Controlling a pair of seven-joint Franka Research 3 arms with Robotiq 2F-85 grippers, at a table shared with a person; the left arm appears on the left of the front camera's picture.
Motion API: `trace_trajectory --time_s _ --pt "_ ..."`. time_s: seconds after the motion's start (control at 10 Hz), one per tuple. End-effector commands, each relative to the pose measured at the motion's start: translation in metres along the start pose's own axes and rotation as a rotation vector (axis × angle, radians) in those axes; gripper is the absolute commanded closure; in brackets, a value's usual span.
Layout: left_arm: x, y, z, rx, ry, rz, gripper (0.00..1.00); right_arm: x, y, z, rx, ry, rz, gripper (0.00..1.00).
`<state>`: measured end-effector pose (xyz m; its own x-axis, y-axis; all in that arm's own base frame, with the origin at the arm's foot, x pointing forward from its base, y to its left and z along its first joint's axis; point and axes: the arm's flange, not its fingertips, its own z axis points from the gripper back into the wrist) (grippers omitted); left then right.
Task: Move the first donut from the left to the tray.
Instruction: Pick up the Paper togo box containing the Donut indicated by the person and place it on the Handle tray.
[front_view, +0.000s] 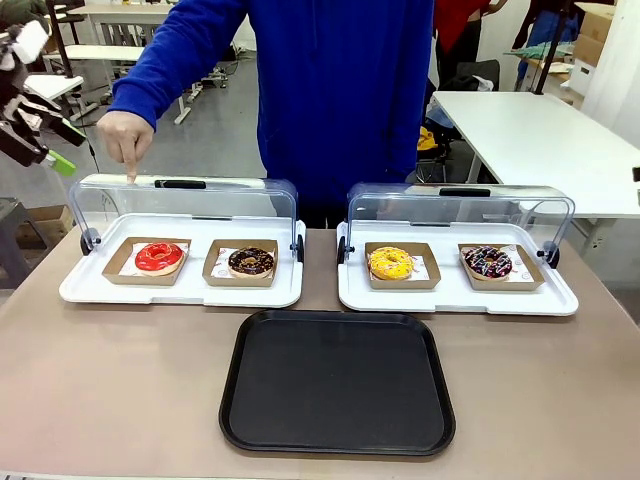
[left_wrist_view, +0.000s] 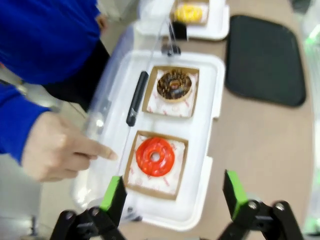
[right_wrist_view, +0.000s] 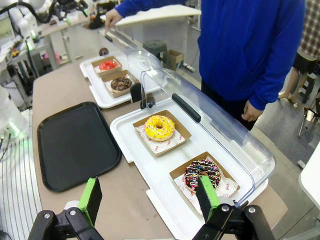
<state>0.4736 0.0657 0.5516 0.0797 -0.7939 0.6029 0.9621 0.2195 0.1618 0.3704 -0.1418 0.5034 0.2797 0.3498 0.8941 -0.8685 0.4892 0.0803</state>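
— Where is the red donut (front_view: 159, 256)?
— In its brown holder (front_view: 122, 262), on the left white tray (front_view: 85, 288). The clear lid (front_view: 185, 205) is tipped back, and a person's finger (front_view: 131, 172) touches it.
— And the black tray (front_view: 337, 381)?
— Flat on the tabletop (front_view: 120, 390), near the robot.
— The robot's hands?
— The left hand (left_wrist_view: 173, 186) hangs high to the left of the donut, fingers wide apart. The right hand (right_wrist_view: 148, 186) is spread apart too.

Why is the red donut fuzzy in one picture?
Left wrist view: everything is smeared, likely the camera moving, so the red donut and the person's hand look soft; front view: crisp, its glaze shining; right wrist view: sharp, but that donut is far and small.
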Motion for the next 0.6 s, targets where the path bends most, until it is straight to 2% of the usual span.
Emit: trace_trajectory --time_s 0.0,0.2,0.5 --pt "-0.001 -0.012 -0.028 0.017 0.145 -0.100 0.00 0.002 -0.003 -0.001 -0.002 -0.027 0.026 0.00" --pt "-0.004 -0.016 -0.064 0.023 0.267 -0.135 0.00 0.002 -0.003 -0.001 -0.002 -0.027 0.026 0.00" --pt "-0.016 -0.020 -0.118 0.019 0.378 -0.171 0.00 0.002 -0.003 -0.001 -0.002 -0.027 0.026 0.00"
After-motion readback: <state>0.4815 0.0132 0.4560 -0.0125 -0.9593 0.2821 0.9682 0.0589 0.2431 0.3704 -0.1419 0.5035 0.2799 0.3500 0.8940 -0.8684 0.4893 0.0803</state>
